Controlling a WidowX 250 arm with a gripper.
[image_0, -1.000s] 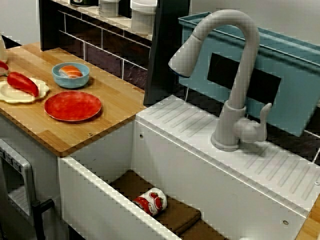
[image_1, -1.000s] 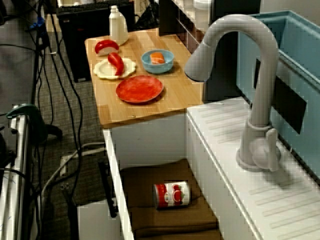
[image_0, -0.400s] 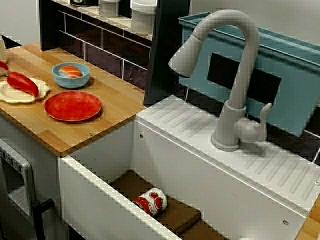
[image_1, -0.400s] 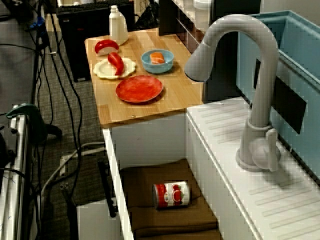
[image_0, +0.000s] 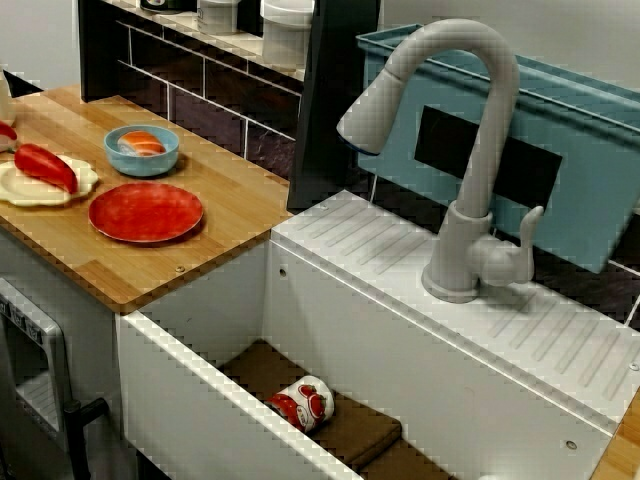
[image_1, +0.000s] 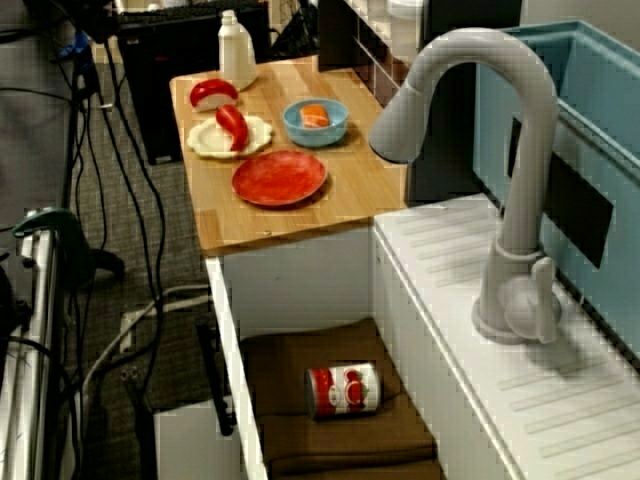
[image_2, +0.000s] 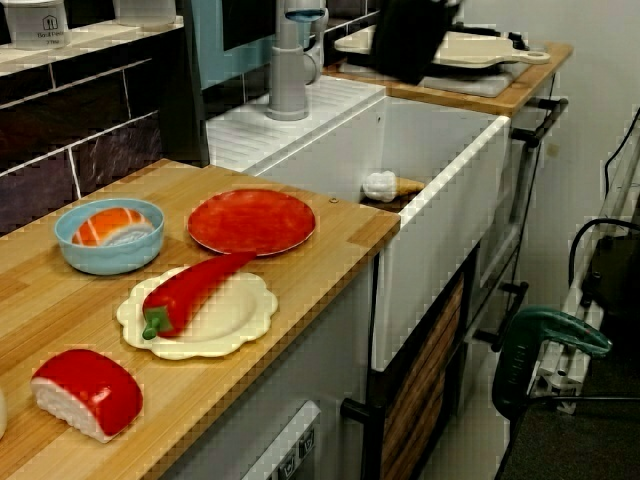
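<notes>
Pincer only a dark blur in view, so I cannot tell whether it is apart or together, nor where it stands relative to the can. Red-and-white tin can (image_1: 343, 389) lies on its side on a brown cloth (image_1: 340, 435) in the sink basin (image_0: 200, 395), lower middle of the view from above, below the faucet (image_0: 470, 150). Likely light, rigid and smooth, and prone to roll; best gripped across the curved body at mid-length. On the bench (image_0: 230, 215), well apart: red plate (image_0: 146, 211), blue bowl (image_0: 142, 149), red pepper (image_2: 190, 290).
</notes>
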